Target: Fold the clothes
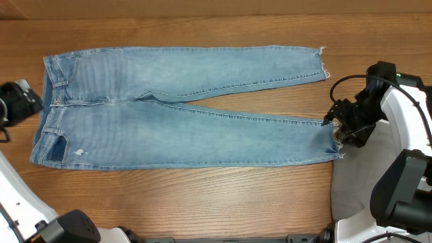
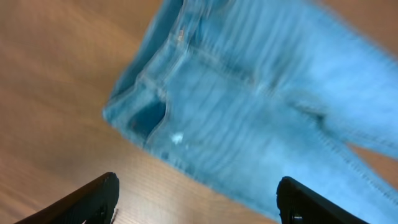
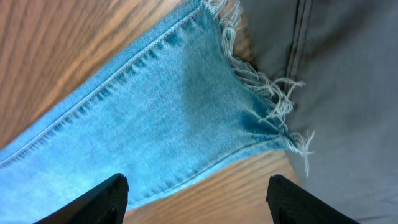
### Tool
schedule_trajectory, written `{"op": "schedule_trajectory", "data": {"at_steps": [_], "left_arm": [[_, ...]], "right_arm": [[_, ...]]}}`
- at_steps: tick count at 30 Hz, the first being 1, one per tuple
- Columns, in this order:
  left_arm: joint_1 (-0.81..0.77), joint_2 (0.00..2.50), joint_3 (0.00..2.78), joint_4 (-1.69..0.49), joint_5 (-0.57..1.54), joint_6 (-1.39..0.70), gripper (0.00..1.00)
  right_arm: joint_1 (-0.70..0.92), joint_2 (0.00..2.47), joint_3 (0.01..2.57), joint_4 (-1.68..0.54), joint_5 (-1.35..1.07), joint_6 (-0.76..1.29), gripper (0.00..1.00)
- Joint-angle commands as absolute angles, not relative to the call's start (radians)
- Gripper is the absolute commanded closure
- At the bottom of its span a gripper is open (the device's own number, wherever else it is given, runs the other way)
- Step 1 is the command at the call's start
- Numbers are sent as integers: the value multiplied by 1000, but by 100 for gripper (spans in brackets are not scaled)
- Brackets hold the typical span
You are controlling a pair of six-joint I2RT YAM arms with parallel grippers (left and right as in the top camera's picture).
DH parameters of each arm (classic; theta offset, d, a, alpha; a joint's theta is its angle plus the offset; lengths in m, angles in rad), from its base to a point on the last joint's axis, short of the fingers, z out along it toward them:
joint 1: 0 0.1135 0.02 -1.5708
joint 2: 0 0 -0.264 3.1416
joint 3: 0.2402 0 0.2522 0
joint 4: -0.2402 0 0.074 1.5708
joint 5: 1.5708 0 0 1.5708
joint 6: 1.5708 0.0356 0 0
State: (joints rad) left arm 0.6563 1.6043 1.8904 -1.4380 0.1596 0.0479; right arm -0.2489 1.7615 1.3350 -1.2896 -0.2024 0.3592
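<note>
Jeans: the jeans [image 1: 182,111] lie spread flat along the table [image 1: 202,196], waistband toward my left side, both legs running out to my right, slightly splayed, not yet folded anywhere.
Waist end: my left wrist view looks down on the waistband corner [image 2: 140,109] and a darker patch beside it; the picture is blurred, so fine detail escapes me.
Frayed hem: the near leg's hem [image 3: 261,93] ends in loose white threads that spill onto the grey cloth [image 3: 348,93] lying at my right.
Right pincer: my right pincer [image 1: 335,128] hovers just over that hem, fingers spread wide with denim between them below, holding nothing.
Left pincer: my left pincer [image 2: 196,202] hangs above the waist corner, fingers also wide apart and empty.
Step in hand: as I judge it, I am lining up both grips before the first fold.
Next move: it calls for lowering onto the hem edge, pinching denim only and not the grey cloth beneath the fringe, while my left takes the waistband.
</note>
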Motion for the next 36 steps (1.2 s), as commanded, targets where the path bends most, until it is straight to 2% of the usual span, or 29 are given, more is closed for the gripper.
{"op": "schedule_trajectory", "data": {"at_steps": [1, 2, 4, 8, 13, 18, 20, 26, 28, 31, 32, 34, 36], "left_arm": [[662, 1599, 1698, -1355, 4, -54, 5], [662, 1599, 1645, -1321, -47, -93, 0], [663, 1599, 1550, -1251, -124, -160, 0], [682, 1647, 1381, -1108, -120, -207, 1], [742, 1811, 1348, -1056, -23, -214, 20], [789, 1952, 1348, -999, 5, -215, 22], [805, 1988, 1348, -963, 18, -218, 20], [813, 2024, 1348, -832, 8, -217, 22], [813, 2024, 1348, -810, -21, -217, 34], [813, 2024, 1348, -810, -37, -217, 83], [814, 2024, 1348, -810, -37, -217, 94], [818, 2024, 1348, -811, -38, -217, 96], [833, 2024, 1348, -814, -37, -218, 96]], "right_arm": [[-248, 1754, 1348, -1304, -234, 283, 25], [-248, 1754, 1348, -1311, -242, 279, 25], [-248, 1754, 1348, -1324, -269, 265, 25], [-236, 1754, 1348, -1343, -320, 212, 25], [-211, 1754, 1348, -1345, -319, 208, 25], [-187, 1754, 1348, -1346, -320, 209, 25], [-182, 1754, 1348, -1352, -319, 212, 25], [-182, 1754, 1348, -1353, -319, 221, 25], [-183, 1754, 1348, -1353, -317, 240, 25], [-183, 1754, 1343, -1350, -314, 250, 24], [-183, 1754, 1335, -1341, -296, 286, 24], [-188, 1754, 1316, -1320, -247, 334, 24], [-200, 1754, 1278, -1291, -201, 398, 18]]}}
